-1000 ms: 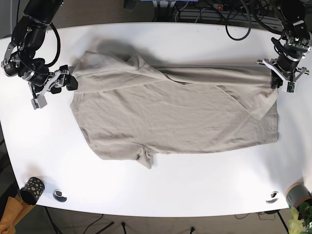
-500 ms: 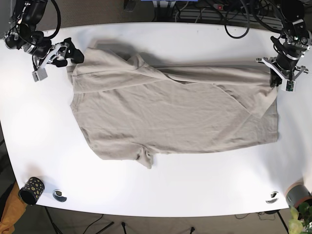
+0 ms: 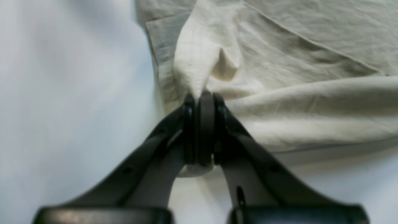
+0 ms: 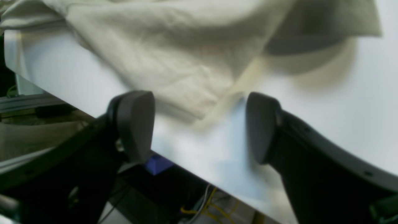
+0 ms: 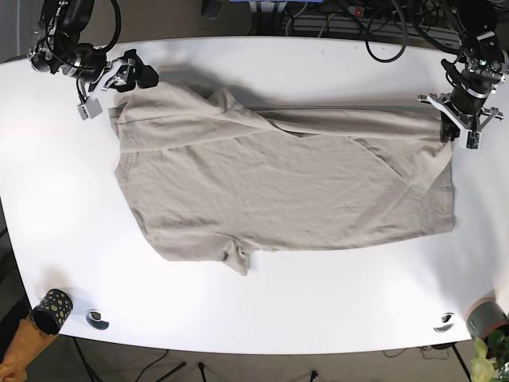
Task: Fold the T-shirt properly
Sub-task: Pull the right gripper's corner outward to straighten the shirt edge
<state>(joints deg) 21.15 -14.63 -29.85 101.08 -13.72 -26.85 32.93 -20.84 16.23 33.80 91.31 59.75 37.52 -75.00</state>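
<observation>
T-shirt point(image 5: 286, 183) lies spread on the worktop point(image 5: 262, 302) — my left jaws pinch its hem; my right jaws gape, empty.

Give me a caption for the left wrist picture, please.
Left gripper shut on a bunched edge of the beige T-shirt, which lies on the white table.

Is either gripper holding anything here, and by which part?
The left gripper is shut on the T-shirt, pinching a bunched fold at its hem corner. The right gripper is open and holds nothing.
</observation>
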